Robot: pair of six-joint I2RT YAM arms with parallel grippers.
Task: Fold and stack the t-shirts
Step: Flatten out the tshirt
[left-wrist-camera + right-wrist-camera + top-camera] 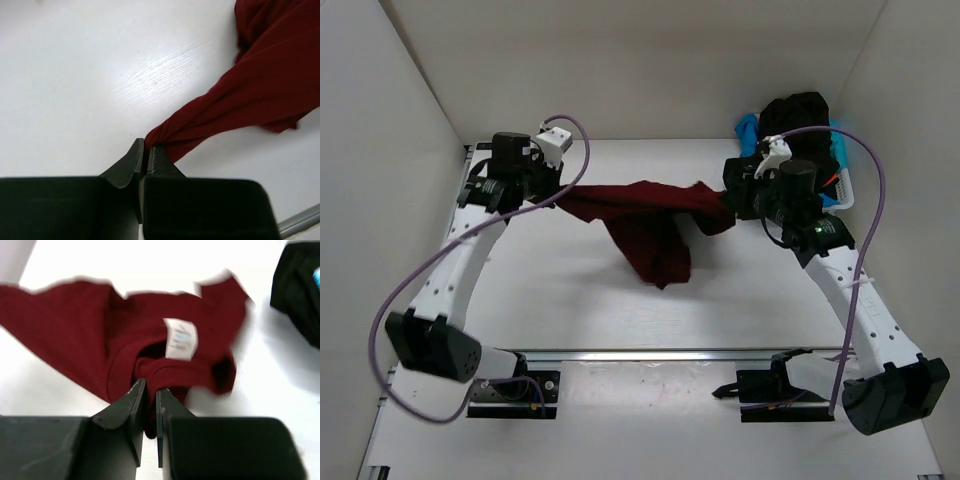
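Note:
A dark red t-shirt (650, 225) hangs stretched between my two grippers above the middle of the table, its loose part drooping toward me. My left gripper (558, 195) is shut on one edge of it; the left wrist view shows the cloth (240, 105) pinched at the fingertips (146, 146). My right gripper (728, 200) is shut on the collar, with the white neck label (181, 339) just above the jaws (150, 387). A black t-shirt (795, 120) and a light blue one (748, 130) lie piled at the back right.
A white lattice basket (842, 185) sits at the back right under the pile of shirts, close behind my right arm. White walls close in the table on the left, back and right. A metal rail (660, 353) crosses the near side.

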